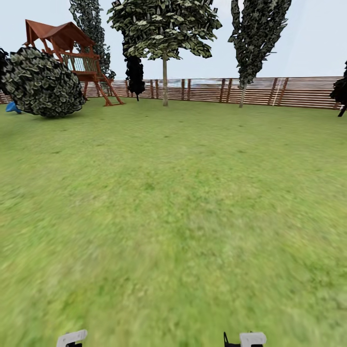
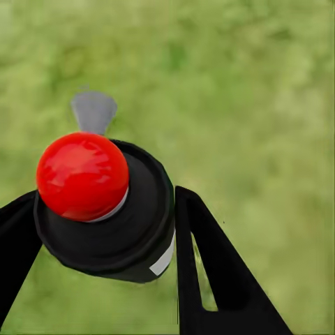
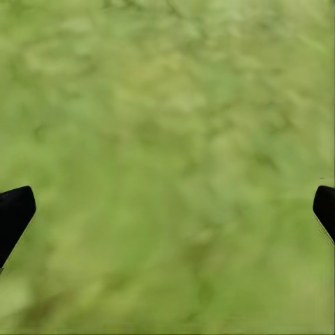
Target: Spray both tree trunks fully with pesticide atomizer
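The left gripper (image 2: 98, 230) has its two black jaws closed against a squat black cylindrical atomizer with a glossy red dome-shaped button on top (image 2: 105, 209). One jaw presses each side of the black body, so the can sits squarely between them. A flat grey nozzle tab (image 2: 93, 112) sticks out from beyond the red dome, away from the jaws, and a small white label patch shows on the can's wall next to one jaw. Past the jaws lies blurred green grass.

The right gripper (image 3: 167, 209) has its black jaws spread wide, one tip at each edge of its wrist view, with nothing between them but the grass lawn (image 3: 167, 139).

From the head view, the white ends of both arms peek in at the near edge, and the wide green lawn (image 1: 173, 202) stretches ahead to a reddish-brown horizontal-slat wooden fence (image 1: 299, 91). A tall tree with a straight pale trunk and a broad crown of flat green leaf flakes (image 1: 165, 82) stands far ahead of the jaws, just in front of the fence. A second pale-trunked, narrower tree (image 1: 248, 58) rises further right. To the left sit a round leafy bush (image 1: 43, 82) and a red-brown wooden play tower with a peaked roof (image 1: 72, 53).
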You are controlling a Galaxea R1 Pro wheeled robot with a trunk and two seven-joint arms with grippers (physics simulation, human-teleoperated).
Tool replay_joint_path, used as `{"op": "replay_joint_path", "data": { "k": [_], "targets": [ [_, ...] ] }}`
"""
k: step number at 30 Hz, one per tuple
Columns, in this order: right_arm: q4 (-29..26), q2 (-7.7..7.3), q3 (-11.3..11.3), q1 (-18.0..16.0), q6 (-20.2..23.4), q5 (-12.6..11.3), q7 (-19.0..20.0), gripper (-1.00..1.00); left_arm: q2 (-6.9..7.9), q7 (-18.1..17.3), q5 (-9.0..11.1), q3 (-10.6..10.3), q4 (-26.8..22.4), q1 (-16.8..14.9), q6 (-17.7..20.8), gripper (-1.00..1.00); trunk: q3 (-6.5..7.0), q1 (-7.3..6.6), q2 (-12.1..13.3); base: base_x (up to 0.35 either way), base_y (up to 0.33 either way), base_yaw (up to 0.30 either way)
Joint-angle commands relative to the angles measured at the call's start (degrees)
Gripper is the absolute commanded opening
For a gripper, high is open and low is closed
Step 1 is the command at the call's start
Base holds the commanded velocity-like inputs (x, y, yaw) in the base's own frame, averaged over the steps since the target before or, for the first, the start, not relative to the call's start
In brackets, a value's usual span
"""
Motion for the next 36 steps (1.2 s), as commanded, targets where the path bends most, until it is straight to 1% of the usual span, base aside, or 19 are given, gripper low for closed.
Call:
{"op": "replay_joint_path", "data": {
  "k": [1, 36],
  "targets": [
    [0.05, 0.01, 0.48, -0.04, -0.09, -0.10, -0.44, 1.00, 0.00, -0.23, 0.30, 0.07, 0.05, -0.03, -0.17, -1.00, -0.05, 0.03, -0.02, 0.337, 0.000, 0.000],
    [0.05, 0.01, 0.48, 0.03, -0.09, -0.10, -0.44, 1.00, 0.00, -0.23, 0.30, 0.07, 0.05, -0.03, -0.21, -1.00, -0.05, 0.03, -0.02, 0.337, 0.000, 0.000]
  ]
}}
